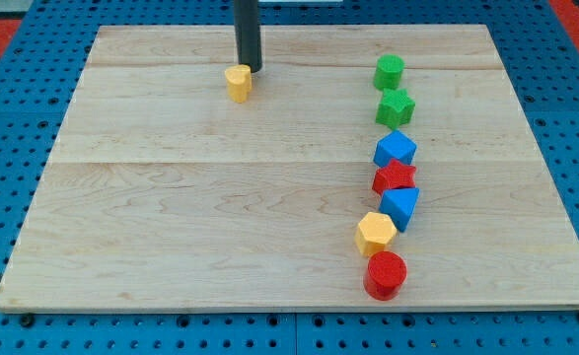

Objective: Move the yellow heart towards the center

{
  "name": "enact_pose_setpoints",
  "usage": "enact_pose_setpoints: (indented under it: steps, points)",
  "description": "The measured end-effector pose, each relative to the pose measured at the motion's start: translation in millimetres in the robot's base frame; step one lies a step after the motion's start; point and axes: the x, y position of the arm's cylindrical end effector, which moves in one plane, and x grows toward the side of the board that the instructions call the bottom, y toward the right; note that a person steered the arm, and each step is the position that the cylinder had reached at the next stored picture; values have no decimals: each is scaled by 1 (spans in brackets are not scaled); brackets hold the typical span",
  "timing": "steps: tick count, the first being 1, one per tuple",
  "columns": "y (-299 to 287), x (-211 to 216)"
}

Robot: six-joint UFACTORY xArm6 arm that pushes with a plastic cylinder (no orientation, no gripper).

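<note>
The yellow heart (238,82) sits on the wooden board (220,197) near the view's top, left of the middle. My tip (251,69) is at the end of the dark rod, just to the heart's upper right, touching or nearly touching it. The rod rises out of the view's top.
A column of blocks runs down the view's right: green cylinder (389,71), green star-like block (395,106), blue block (395,150), red star (395,177), blue block (401,206), yellow hexagon (376,233), red cylinder (386,275). A blue pegboard surrounds the board.
</note>
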Motion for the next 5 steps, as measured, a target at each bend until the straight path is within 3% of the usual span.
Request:
enact_pose_setpoints:
  steps: [1, 3, 4, 5]
  points:
    - [23, 65]
    - [12, 46]
    - [-33, 58]
    - [-59, 100]
